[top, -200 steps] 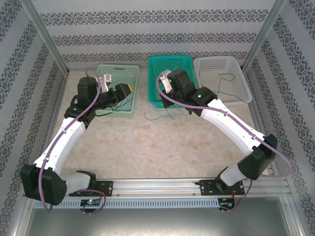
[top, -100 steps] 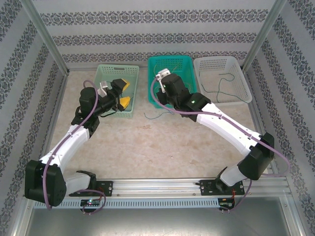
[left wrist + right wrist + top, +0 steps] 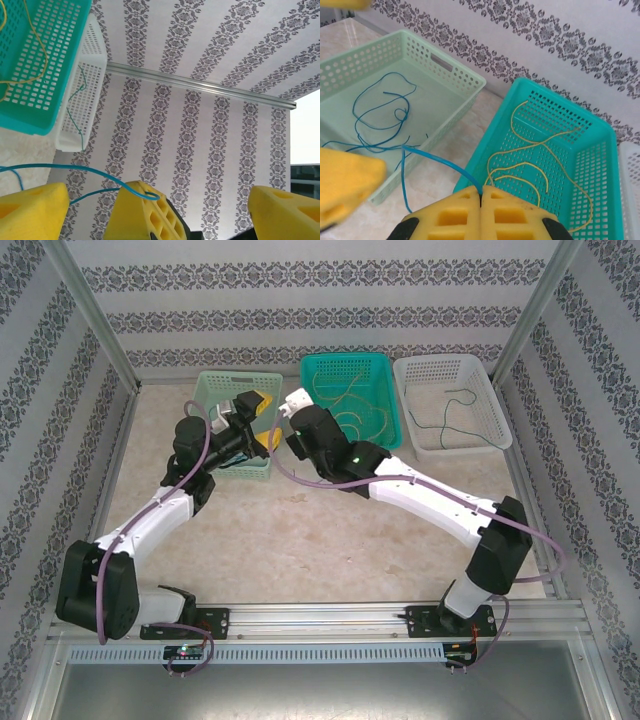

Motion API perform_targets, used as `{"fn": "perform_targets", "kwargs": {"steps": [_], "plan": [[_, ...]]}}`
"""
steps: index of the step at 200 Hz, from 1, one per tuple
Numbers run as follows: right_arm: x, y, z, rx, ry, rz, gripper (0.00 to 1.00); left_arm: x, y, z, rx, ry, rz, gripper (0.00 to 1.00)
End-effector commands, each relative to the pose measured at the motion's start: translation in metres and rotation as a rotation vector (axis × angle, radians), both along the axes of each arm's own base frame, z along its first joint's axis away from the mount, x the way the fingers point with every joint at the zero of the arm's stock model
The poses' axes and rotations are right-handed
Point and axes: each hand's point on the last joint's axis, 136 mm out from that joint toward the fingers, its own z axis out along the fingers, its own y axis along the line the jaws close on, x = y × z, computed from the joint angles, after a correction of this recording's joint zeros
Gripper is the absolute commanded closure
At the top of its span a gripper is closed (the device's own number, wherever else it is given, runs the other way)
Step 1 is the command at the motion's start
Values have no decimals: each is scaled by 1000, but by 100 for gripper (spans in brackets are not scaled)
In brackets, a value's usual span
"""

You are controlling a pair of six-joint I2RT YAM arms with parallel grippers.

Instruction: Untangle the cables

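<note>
Swinging left off the teal basket (image 3: pixel 603 131), right gripper (image 3: pixel 480 194) stays pinched shut on the blue cable (image 3: pixel 442 164), by the green basket (image 3: pixel 466 76) at the table's (image 3: pixel 330 530) far edge. Left gripper (image 3: pixel 258 422) just opened wide, empty; handoff likely.

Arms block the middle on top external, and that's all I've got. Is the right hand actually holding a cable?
Observer: Yes. In the right wrist view, the right hand is shut on a blue cable, pinched at its very tip.
Operator: Where does it go?
Observer: Out from the tip, then it bends down toward the table beside the light green basket.
Operator: Left hand?
Observer: In the left wrist view, the left hand is open and straddles the right hand's tip. It isn't pinching the cable.
</note>
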Motion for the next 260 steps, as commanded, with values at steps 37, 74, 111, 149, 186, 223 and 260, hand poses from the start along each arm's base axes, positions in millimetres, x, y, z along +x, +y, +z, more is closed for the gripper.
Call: {"fn": "perform_targets", "kwargs": {"steps": [37,74,111,149,186,223,260], "plan": [[15,0,27,-40,-132,-102,100,-13,-1,26,-90,-50,-10,8],[1,19,37,30,-153,-51,100,-4,-1,13,-83,-24,2,17],[-14,34,40,83,-131,2,100,11,-7,15,-109,-43,-8,20],[-25,33,29,106,-92,46,100,22,-5,2,-55,-41,9,39],[-33,14,13,32,-43,56,100,22,17,-8,170,-36,22,66],[-45,18,-13,36,84,151,100,18,31,29,403,-184,14,90],[-48,41,-23,73,184,221,100,11,21,51,517,-291,-86,100]]}}
